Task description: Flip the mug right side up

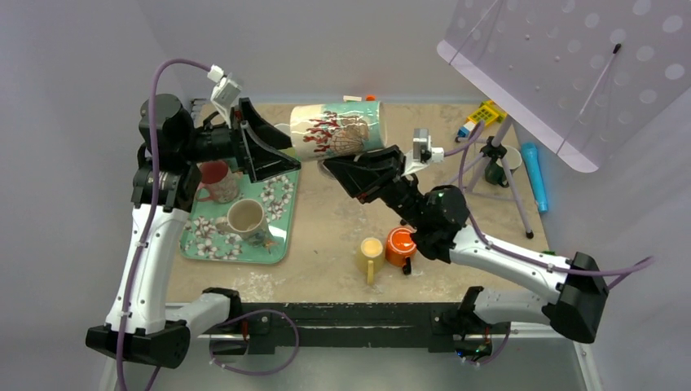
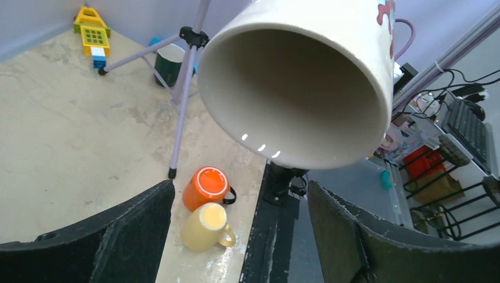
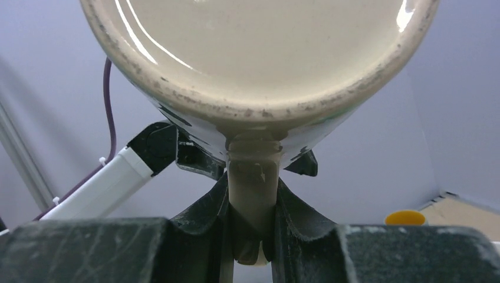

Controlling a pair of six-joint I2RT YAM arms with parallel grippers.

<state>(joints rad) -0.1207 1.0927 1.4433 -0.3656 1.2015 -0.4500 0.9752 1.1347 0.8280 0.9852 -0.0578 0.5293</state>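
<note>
At the near desk (image 1: 326, 236) edge: yellow mug (image 1: 371, 254) and orange mug (image 1: 400, 245), side by side.
Left side: floral tray (image 1: 204, 248) carrying a beige mug (image 1: 245, 217) and a red mug (image 1: 217, 181).
Right claw (image 3: 252, 206): pinching the handle of the coral-print mug (image 1: 338, 129).
Coral-print mug: in the air above mid-desk, on its side, mouth facing left.
Left claw (image 2: 240, 233): spread wide at the mug's mouth, not gripping it.
Far right: tripod (image 1: 497, 155), dark green mug (image 1: 499, 169) at its foot, yellow toy (image 1: 487, 112) behind.

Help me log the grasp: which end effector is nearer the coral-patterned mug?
Right. The right end effector clamps the mug by its handle; the left end effector hangs open facing its mouth.
</note>
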